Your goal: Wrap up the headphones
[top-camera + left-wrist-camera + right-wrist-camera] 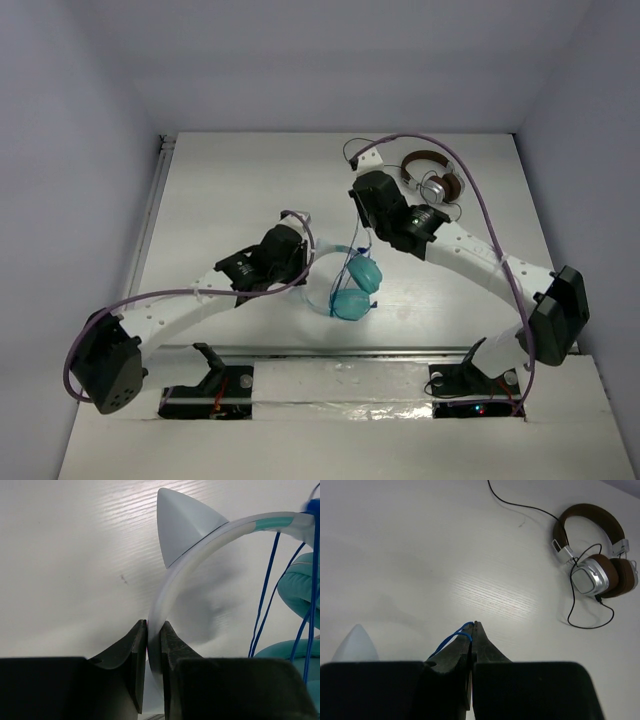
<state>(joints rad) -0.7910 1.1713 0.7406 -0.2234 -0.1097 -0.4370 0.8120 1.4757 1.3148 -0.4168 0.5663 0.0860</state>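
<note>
The teal headphones (356,288) are held above the table's middle, ear cups stacked near the front. Their pale headband (172,580), with a pointed cat ear (182,522), arcs up to my left gripper (154,630), which is shut on the band. In the top view that gripper (300,240) is left of the cups. The thin blue cable (264,595) runs in several strands from the band's top down past the cups. My right gripper (474,626) is shut on a loop of the blue cable (454,636), held above the cups in the top view (364,238).
Brown-and-silver headphones (597,562) with a black cable (580,615) lie at the back right, also in the top view (432,180). The table's front edge (330,350) runs just behind the arm bases.
</note>
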